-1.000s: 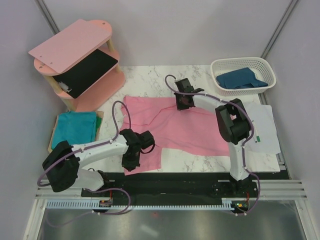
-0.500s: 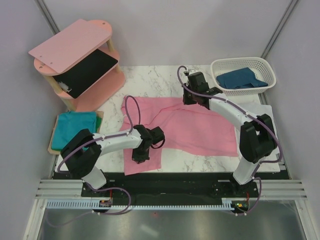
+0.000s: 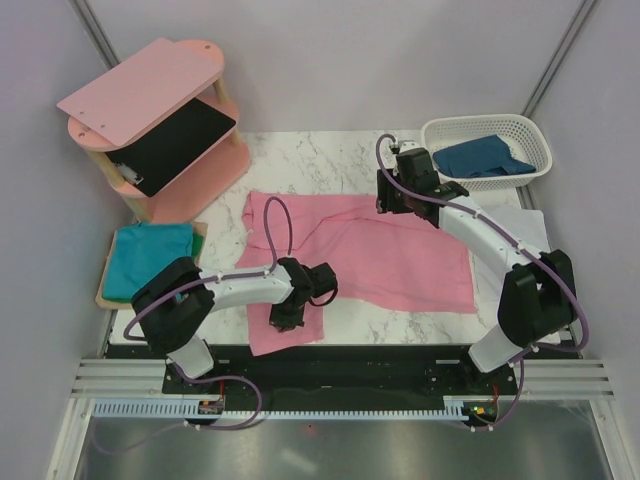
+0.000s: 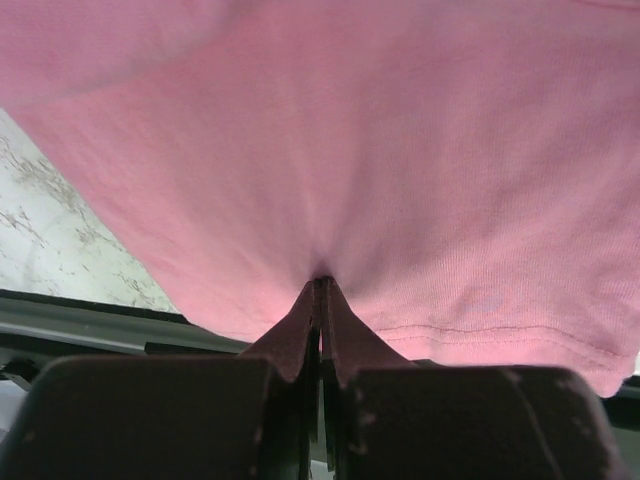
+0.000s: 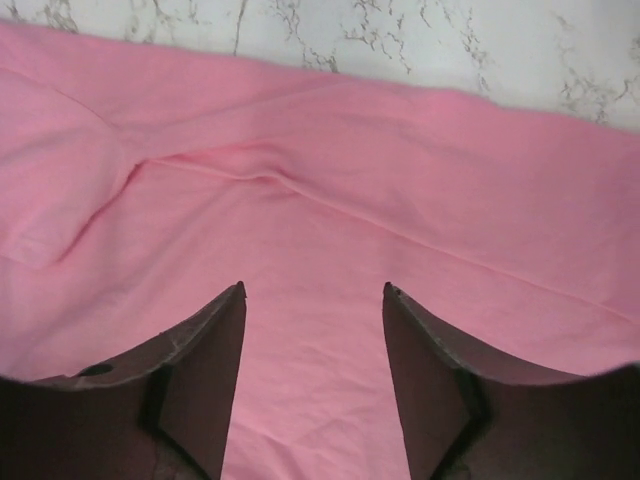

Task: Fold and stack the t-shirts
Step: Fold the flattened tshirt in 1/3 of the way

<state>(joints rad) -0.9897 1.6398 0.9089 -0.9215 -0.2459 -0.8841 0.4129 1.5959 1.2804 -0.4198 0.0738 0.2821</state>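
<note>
Left tool (image 4: 322, 285): you have its jaws pinched tight on a fold of the light pink t-shirt (image 3: 390, 255), close to the hem at the near left corner of the cloth, just above the counter's front edge.
Light pink t-shirt: it lies spread across the middle of the counter, mostly flat. Soft creases run through the far half, and the near left flap hangs toward you where the left tool grips it.
Tray (image 3: 102, 285): the low wooden tray sits at the left edge of the counter. The teal t-shirt (image 3: 150, 258) lies folded inside it and fills most of it.
Right tool (image 5: 313, 290): you have its jaws standing apart with nothing between them, poised over the far edge of the pink cloth.
Sheet (image 3: 535, 228): a white sheet lies flat at the right side, partly under the right arm.
Basket (image 3: 483, 122): the white slotted basket sits at the far right corner. The dark blue t-shirt (image 3: 480, 158) is bunched loosely inside it.
Shelf unit (image 3: 150, 95): the pink unit stands at the far left corner, with a black panel (image 3: 180, 140) tilted on its middle shelf.
Counter (image 3: 310, 160): white marble pattern, bare between the shirt and the far wall.
Room: pale plain walls close in on three sides.
</note>
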